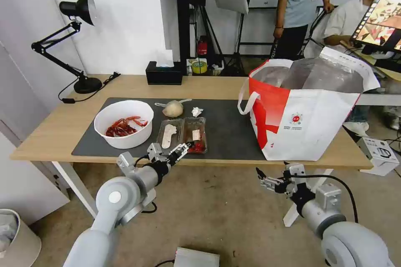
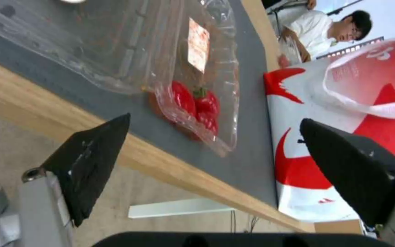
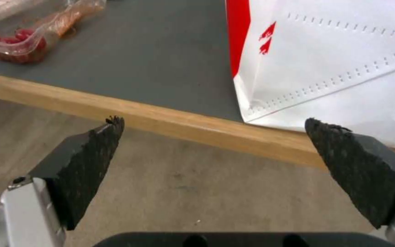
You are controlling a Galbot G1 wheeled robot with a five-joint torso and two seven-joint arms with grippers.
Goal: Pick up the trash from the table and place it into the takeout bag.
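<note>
On the table [image 1: 50,133], a white bowl of red crayfish shells [image 1: 123,127] sits at the left of the dark mat [image 1: 229,129]. Beside it lies the clear hinged tray [image 1: 182,133] with red fruits [image 2: 193,103]. Behind the tray lie a tied bag with a beige lump [image 1: 172,108] and a tissue wad [image 1: 196,111]. The takeout bag [image 1: 307,112] stands open on the right. My left gripper [image 1: 185,148] is open at the table's front edge, just short of the tray's near end [image 2: 188,68]. My right gripper [image 1: 261,177] hangs open and empty below the edge, in front of the bag's corner [image 3: 334,58].
A black tissue box [image 1: 164,73] and a black desk lamp [image 1: 79,46] stand at the back of the table. White table legs [image 1: 73,183] reach down on the left. A bin [image 1: 16,238] sits on the floor at far left. A person stands behind the bag.
</note>
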